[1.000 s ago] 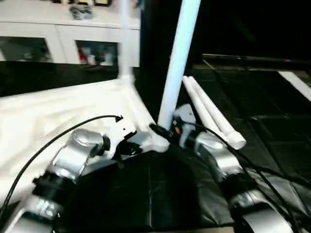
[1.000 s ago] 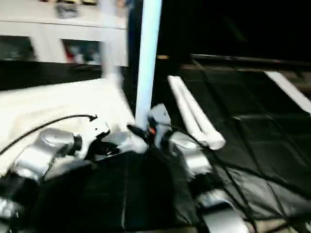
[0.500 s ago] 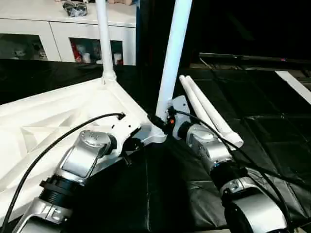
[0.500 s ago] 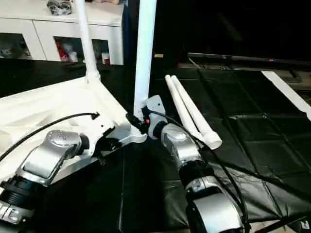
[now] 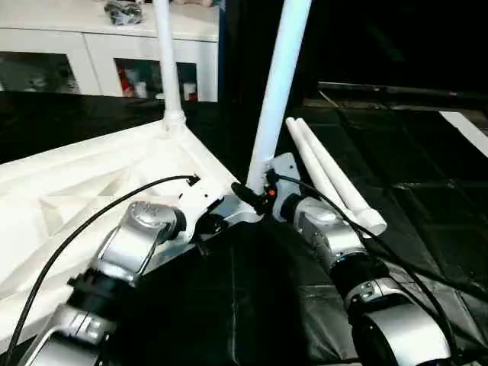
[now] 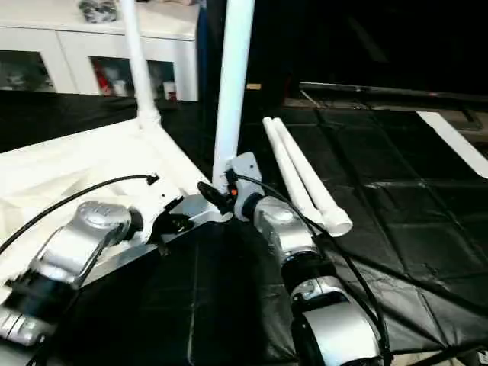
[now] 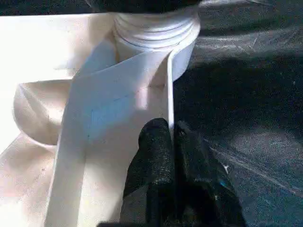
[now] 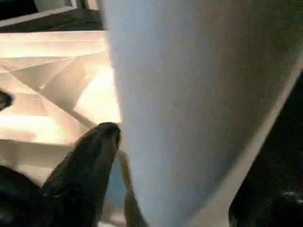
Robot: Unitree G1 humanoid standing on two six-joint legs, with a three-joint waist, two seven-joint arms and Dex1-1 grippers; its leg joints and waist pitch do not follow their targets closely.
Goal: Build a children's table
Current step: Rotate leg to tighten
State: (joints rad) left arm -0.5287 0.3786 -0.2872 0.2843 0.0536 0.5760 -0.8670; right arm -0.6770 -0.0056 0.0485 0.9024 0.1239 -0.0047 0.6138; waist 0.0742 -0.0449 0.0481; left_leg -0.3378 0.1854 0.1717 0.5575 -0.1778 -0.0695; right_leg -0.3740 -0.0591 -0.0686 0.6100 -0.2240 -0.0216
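- The tabletop (image 5: 84,191) is lying underside up on the black mat, the left gripper (image 7: 171,138) pinching its rim wall beside the near corner socket.
- The right gripper (image 8: 173,156) is straddling the near leg (image 5: 279,84), fingers spread around it without clamping (this leg is upright); unsupported, it is standing in its corner socket.
- Two spare legs (image 5: 332,175) are lying just beside, possibly getting knocked.

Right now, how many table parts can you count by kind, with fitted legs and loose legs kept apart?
Tabletop: 1
Legs standing in corner sockets: 2, the far leg and the near leg
Loose legs lying on the black mat: 2, the left loose leg and the right loose leg
Total: 5
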